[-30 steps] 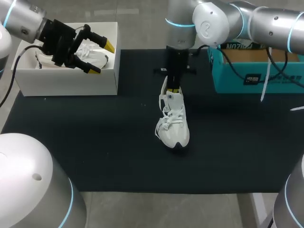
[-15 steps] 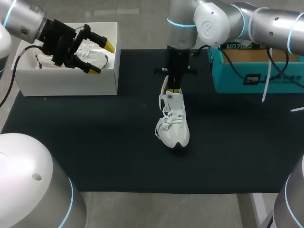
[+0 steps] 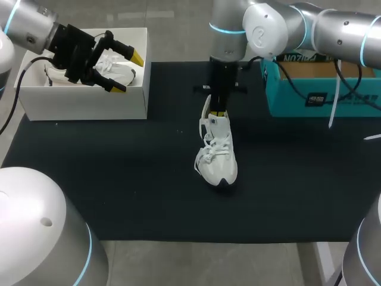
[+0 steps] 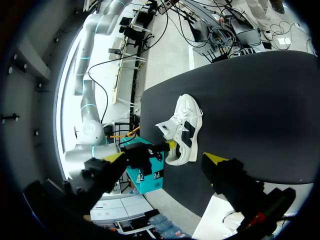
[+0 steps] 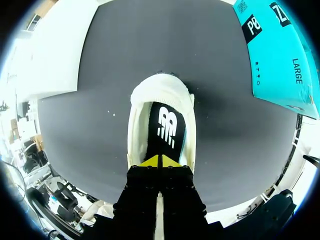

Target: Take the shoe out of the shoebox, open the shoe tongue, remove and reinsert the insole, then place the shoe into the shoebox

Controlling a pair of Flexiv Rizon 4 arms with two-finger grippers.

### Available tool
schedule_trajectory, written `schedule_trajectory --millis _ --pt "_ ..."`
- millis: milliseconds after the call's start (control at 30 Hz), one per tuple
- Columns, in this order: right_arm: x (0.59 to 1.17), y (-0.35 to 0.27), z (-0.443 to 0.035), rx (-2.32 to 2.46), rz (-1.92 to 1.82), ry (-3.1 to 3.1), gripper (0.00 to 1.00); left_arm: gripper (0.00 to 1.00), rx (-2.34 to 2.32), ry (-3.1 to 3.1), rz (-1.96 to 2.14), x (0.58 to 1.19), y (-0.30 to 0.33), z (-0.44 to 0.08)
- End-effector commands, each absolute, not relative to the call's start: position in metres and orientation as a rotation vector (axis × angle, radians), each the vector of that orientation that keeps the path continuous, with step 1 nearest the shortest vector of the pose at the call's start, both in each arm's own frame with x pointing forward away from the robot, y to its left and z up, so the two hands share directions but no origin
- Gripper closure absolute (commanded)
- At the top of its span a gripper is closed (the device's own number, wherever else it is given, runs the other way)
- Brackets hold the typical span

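A white shoe [image 3: 216,156] stands on the black mat [image 3: 119,179] near the middle, toe toward the near edge; in the left wrist view the shoe [image 4: 184,127] lies far ahead of the fingers. My right gripper [image 3: 218,112] points straight down into the shoe's opening, shut. In the right wrist view its yellow tips [image 5: 160,161] meet at the tongue end of the opening, above the black insole [image 5: 165,131]; whether they pinch anything is hidden. My left gripper [image 3: 123,72] hangs open over the white shoebox [image 3: 83,102], which holds a second white shoe [image 3: 116,67].
A teal box [image 3: 315,92] stands at the mat's back right, close beside my right arm. The white shoebox takes the back left corner. Bare mat lies in front of and on both sides of the shoe.
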State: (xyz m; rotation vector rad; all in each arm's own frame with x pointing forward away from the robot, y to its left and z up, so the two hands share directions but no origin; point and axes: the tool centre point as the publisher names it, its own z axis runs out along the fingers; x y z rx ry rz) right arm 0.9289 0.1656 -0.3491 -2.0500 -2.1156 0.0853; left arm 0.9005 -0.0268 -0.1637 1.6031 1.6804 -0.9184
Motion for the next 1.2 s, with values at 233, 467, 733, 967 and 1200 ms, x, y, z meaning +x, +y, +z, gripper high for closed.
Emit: schedule_trajectory --millis 233,467,733,967,1200 --pt "0.929 0.166 -0.349 -2.05 0.086 -2.116 1.0 0.0 1.606 1.681 -0.917 0.901 -0.027 -0.164" --pt "0.929 0.166 -0.349 -2.05 0.086 -2.116 1.0 0.0 1.606 1.681 -0.917 0.901 -0.027 -0.164" --pt "0.931 0.169 -0.352 -2.049 0.186 -2.088 1.0 0.0 1.606 1.681 -0.917 0.901 -0.027 -0.164" --pt "0.928 0.171 -0.354 -2.034 0.278 -2.047 1.0 0.0 1.606 1.681 -0.917 0.901 -0.027 -0.164" --pt "0.925 0.171 -0.364 -2.026 0.324 -2.013 1.0 0.0 1.606 1.681 -0.917 0.901 -0.027 -0.164"
